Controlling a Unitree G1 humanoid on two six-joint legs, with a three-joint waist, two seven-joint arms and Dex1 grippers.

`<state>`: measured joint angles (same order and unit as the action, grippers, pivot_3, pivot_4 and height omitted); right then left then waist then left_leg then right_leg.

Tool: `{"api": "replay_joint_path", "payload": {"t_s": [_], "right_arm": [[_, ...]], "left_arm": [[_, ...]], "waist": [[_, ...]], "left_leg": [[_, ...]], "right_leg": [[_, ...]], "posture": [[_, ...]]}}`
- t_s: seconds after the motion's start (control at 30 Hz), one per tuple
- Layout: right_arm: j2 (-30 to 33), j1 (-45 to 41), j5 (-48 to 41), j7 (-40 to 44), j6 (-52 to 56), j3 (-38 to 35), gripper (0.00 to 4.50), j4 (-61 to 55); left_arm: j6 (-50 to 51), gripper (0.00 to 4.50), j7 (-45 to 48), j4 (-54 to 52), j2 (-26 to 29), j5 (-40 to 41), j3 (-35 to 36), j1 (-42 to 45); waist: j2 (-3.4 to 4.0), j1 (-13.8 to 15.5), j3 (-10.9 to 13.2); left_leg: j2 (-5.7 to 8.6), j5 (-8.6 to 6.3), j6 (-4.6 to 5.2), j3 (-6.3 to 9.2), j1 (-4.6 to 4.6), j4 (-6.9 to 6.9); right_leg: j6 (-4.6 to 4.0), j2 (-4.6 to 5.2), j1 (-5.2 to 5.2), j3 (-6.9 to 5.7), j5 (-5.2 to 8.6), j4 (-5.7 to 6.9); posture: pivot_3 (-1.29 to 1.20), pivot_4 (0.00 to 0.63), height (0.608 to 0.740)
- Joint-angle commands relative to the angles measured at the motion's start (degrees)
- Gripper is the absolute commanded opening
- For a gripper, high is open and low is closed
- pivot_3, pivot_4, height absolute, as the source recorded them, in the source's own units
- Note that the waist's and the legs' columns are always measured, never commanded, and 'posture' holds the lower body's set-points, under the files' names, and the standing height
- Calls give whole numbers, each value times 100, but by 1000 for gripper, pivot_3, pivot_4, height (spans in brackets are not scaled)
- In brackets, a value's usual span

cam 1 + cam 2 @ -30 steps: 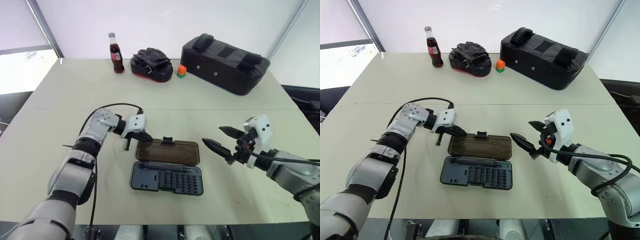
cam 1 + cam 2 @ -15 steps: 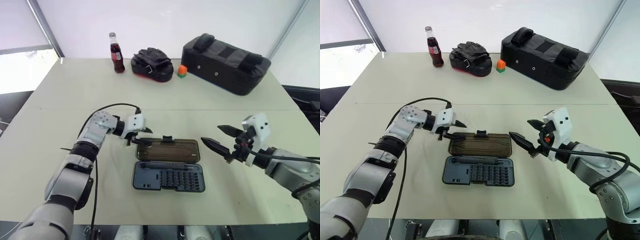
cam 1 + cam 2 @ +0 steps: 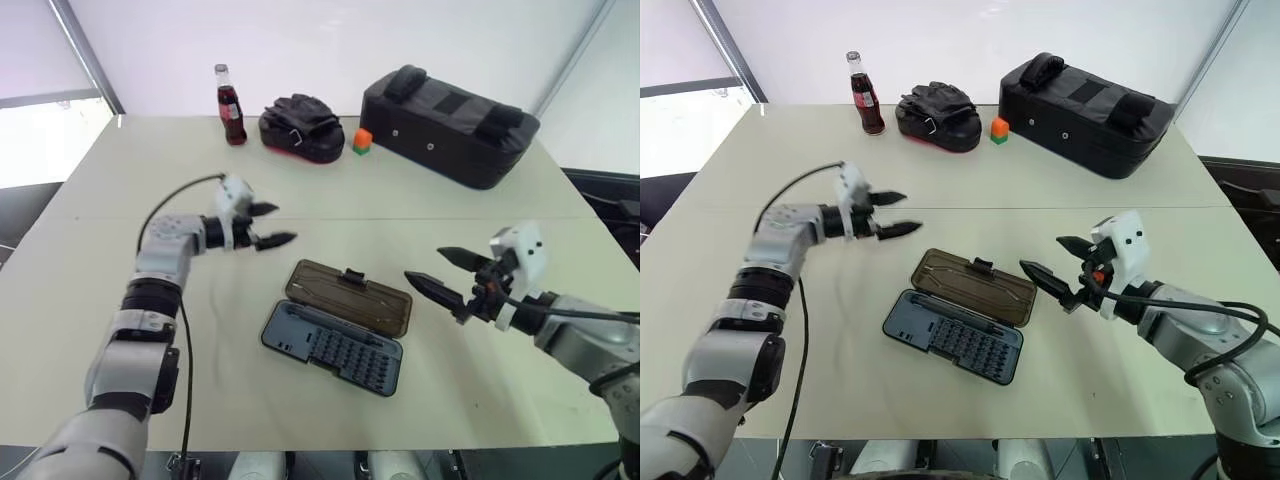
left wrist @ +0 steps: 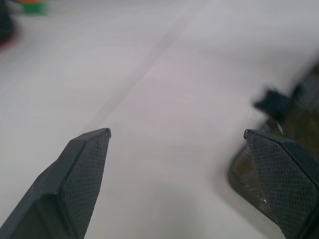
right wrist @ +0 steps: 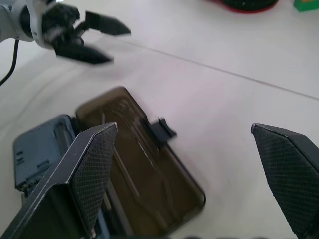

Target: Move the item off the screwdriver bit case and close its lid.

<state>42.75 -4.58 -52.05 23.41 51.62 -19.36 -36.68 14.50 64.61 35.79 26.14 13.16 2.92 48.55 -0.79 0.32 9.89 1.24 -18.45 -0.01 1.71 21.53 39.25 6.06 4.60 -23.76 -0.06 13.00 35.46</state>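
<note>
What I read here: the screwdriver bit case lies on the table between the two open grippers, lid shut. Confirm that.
Wrong on the lid. The screwdriver bit case does lie on the table between the open left gripper and the open right gripper, but its lid is open, folded back flat, with the bits showing. The left eye view shows it.

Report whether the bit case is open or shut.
Open. Its smoky lid lies folded back flat on the table, and the bit tray is exposed, with nothing resting on it.

Bit case (image 3: 335,328) lies on the table (image 3: 120,185) (bottle (image 3: 230,105), gloves (image 3: 300,128), bag (image 3: 450,125) behind it).
</note>
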Motion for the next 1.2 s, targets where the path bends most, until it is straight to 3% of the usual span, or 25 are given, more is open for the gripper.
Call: {"api": "replay_joint_path", "payload": {"t_s": [0.03, 0.13, 0.2, 0.33, 0.47, 0.7, 0.83, 1.2], "right_arm": [[274, -309, -86, 122, -25, -254, 4500, 19], [374, -457, -24, 230, -34, -183, 4500, 190], [389, -490, 28, 302, -53, -104, 4500, 278], [365, -493, 230, 444, -112, 216, 4500, 383], [307, -545, 391, 516, -162, 387, 4500, 489], [179, -297, 471, 382, -136, 336, 4500, 234], [60, 32, 397, 161, -96, 117, 4500, -77], [135, 127, -891, -655, 267, -395, 4500, -1176]], "left_arm": [[1550, 4477, -53, -1710, 276, 907, 374, -346], [2499, 3631, -74, -2893, 527, 1435, 396, -845], [2734, 2644, -167, -3301, 637, 1540, 340, -1091], [1578, 2644, -47, -2994, 851, 653, -379, -1330], [630, 2644, 410, -2035, 721, 191, -977, -867], [-1183, 2644, 1225, 1315, -187, -706, -1718, 931], [-2035, 2644, 1460, 2643, -556, -1213, -1924, 1639], [-3281, 2644, 1371, 3926, -925, -2578, -2456, 2256]], "waist": [[1, -29, 1], [2, -36, 0], [2, -42, 0], [3, -6, 0], [4, 51, 0], [1, 45, 2], [1, 10, 1], [0, 41, 2]], "left_leg": [[0, 0, 0, -1, 0, 0], [-1, 0, -1, -1, -1, -3], [-2, 0, -1, -1, -3, -4], [0, 3, -5, -1, -5, -4], [3, 4, -7, -4, -3, -4], [31, 3, -5, -5, 9, -3], [31, -1, 2, -9, 46, -3], [26, 1, 0, -6, 78, 3]], "right_leg": [[0, 1, 0, 2, 0, 0], [0, 2, 1, 4, 0, -5], [-1, 3, 1, 5, 1, -4], [-2, 3, 3, 4, 1, -3], [-5, 3, 2, 5, 1, -8], [-2, 8, 6, 1, 0, -25], [0, 4, -36, 1, 0, -25], [1, 3, -74, 0, -1, -11]], "posture": [[0, 150, 740], [0, 150, 740], [0, 150, 740], [0, 150, 740], [0, 150, 740], [0, 150, 740], [0, 150, 740], [0, 150, 740]]}}
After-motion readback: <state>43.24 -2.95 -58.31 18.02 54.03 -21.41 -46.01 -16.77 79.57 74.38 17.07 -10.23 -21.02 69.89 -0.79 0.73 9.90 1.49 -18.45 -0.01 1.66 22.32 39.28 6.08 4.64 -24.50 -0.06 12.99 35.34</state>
